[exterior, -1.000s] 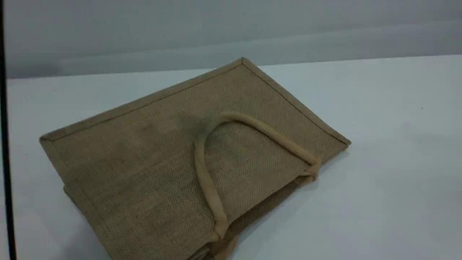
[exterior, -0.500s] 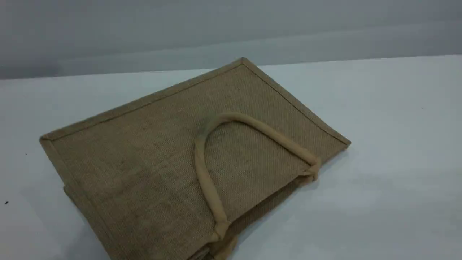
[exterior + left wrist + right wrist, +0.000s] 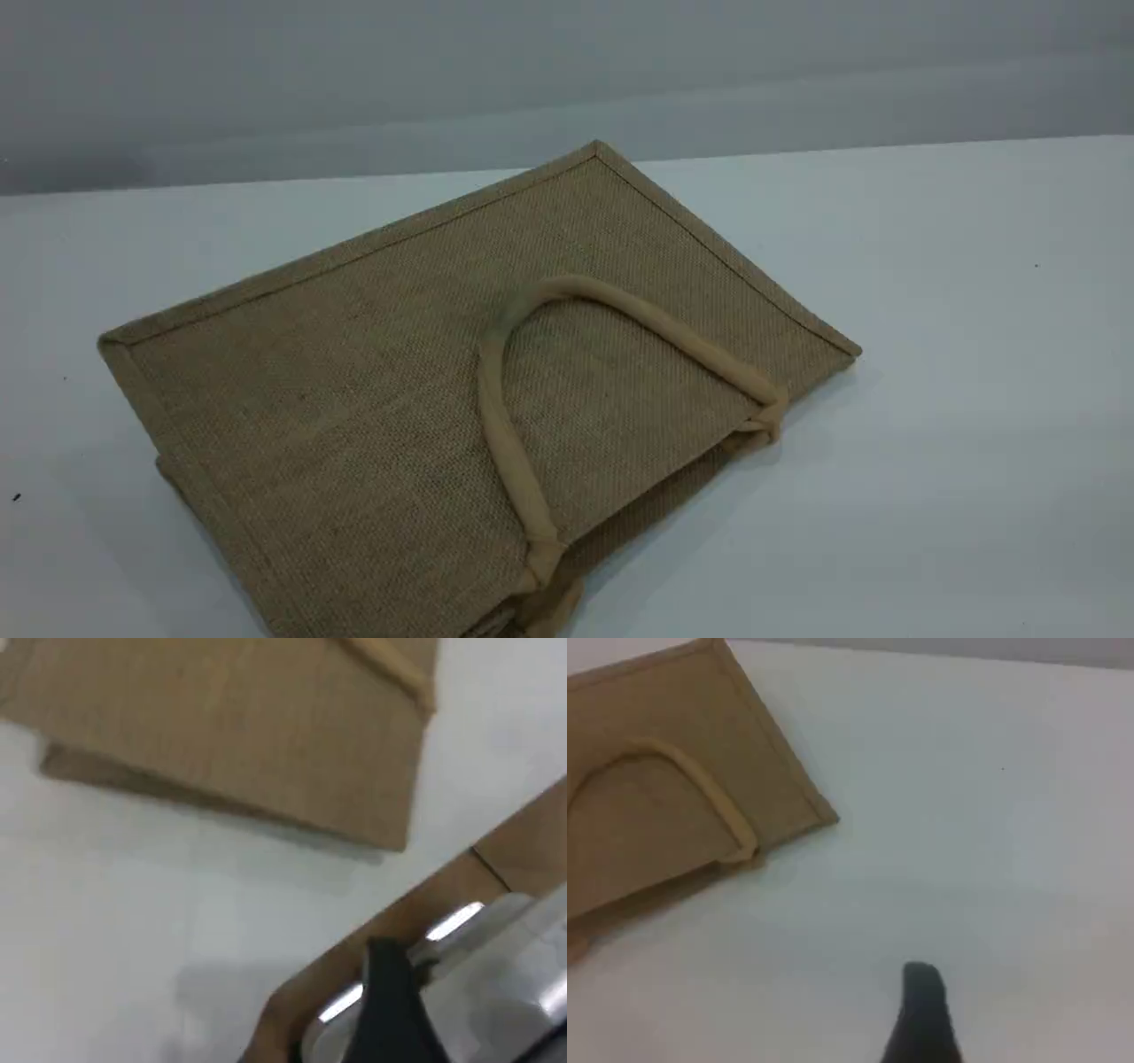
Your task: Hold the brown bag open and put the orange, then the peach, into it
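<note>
The dark bar at the scene's left edge has gone, and I see the brown bag (image 3: 372,399) flat mid-table, handle (image 3: 620,310) up, mouth toward me, well ahead-left of my open right gripper (image 3: 923,1010), left gripper (image 3: 390,1001) open too.

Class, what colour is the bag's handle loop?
Light beige handle, paler than the tan-brown woven bag; clearest in the scene view.

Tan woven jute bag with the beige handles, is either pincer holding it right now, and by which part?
Nothing is held. The tan woven jute bag lies flat on the white table, and both pincers are clear of it.
</note>
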`<state>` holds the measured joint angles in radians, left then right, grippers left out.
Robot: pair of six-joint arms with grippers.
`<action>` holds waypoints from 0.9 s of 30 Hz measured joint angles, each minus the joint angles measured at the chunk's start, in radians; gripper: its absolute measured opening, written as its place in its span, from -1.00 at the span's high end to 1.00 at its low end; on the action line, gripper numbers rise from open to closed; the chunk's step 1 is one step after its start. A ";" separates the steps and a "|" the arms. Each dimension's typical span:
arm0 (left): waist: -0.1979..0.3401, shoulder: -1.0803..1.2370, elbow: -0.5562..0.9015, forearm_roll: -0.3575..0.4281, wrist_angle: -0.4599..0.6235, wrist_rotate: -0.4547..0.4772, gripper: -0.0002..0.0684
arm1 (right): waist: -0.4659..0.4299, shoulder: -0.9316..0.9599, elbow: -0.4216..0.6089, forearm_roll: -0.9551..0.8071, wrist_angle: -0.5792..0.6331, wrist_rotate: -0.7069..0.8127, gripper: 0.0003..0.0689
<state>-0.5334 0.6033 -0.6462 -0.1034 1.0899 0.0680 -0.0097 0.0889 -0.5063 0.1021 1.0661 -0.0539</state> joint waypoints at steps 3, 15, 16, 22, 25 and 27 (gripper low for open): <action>0.000 -0.147 0.074 0.052 0.000 -0.058 -0.20 | 0.000 0.000 0.000 0.000 0.000 0.000 -0.37; 0.001 -0.575 0.144 0.103 -0.010 -0.081 -0.20 | 0.000 -0.008 0.000 0.001 0.000 0.000 -0.37; 0.001 -0.592 0.144 0.103 -0.010 -0.081 -0.20 | 0.000 -0.015 0.000 0.006 -0.001 0.000 -0.37; 0.002 -0.605 0.143 0.103 -0.010 -0.081 -0.20 | 0.000 -0.091 0.000 0.008 0.000 0.000 -0.37; 0.002 -0.604 0.143 0.103 -0.010 -0.080 -0.20 | 0.001 -0.090 0.000 0.007 0.000 0.000 -0.37; 0.002 -0.603 0.143 0.103 -0.010 -0.080 -0.20 | 0.001 -0.090 0.000 0.007 0.000 0.000 -0.36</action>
<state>-0.5316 0.0000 -0.5036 0.0000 1.0801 -0.0115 -0.0088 -0.0012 -0.5063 0.1089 1.0663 -0.0539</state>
